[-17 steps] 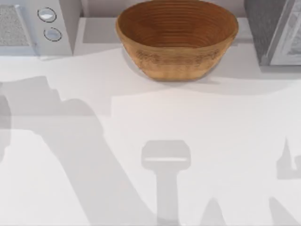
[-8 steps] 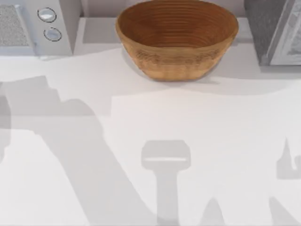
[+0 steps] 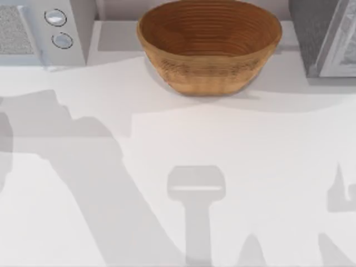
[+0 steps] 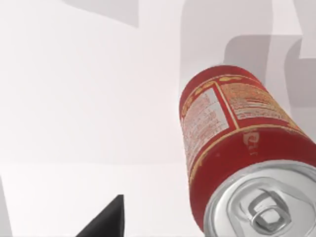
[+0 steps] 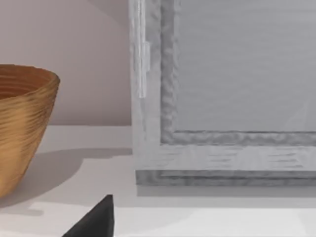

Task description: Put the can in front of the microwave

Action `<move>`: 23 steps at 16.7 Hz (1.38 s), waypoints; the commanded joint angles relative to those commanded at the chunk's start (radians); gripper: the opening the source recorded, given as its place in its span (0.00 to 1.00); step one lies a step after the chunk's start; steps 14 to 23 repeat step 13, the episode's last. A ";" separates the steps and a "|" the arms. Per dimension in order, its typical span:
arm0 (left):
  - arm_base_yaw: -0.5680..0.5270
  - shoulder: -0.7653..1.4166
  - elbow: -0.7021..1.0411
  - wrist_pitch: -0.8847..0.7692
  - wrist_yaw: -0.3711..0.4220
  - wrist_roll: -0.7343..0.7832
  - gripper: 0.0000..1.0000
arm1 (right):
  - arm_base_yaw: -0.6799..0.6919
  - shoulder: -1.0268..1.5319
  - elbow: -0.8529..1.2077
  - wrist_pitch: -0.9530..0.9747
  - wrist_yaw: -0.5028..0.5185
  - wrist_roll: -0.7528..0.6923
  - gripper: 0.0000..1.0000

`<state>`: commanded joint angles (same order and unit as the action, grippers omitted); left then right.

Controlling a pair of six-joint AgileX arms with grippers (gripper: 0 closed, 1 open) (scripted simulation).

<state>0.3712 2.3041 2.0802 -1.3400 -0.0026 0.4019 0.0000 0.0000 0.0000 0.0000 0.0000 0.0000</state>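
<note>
White boxy microwave with silver dials [image 3: 39, 30] sits at the table's far left corner, its front bare for the small red can [image 4: 237, 148]. That can stands upright beside the left gripper [image 4: 106, 219], awaiting a grasp; I cannot tell either gripper's opening.

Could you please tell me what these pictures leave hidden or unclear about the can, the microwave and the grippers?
- Can: left wrist view; its rim is cut by the frame's edge, and its spot on the table cannot be placed.
- Microwave: top view; cut off at the corner.
- Left gripper's fingers: one dark tip; open or shut unclear.
- Right gripper's fingers: likewise.
</note>
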 joint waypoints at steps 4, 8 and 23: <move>-0.001 0.000 0.000 0.000 0.000 0.000 1.00 | 0.000 0.000 0.000 0.000 0.000 0.000 1.00; -0.001 0.013 0.076 -0.068 0.000 0.000 1.00 | 0.000 0.000 0.000 0.000 0.000 0.000 1.00; -0.002 0.024 0.200 -0.176 0.000 -0.001 1.00 | 0.000 0.000 0.000 0.000 0.000 0.000 1.00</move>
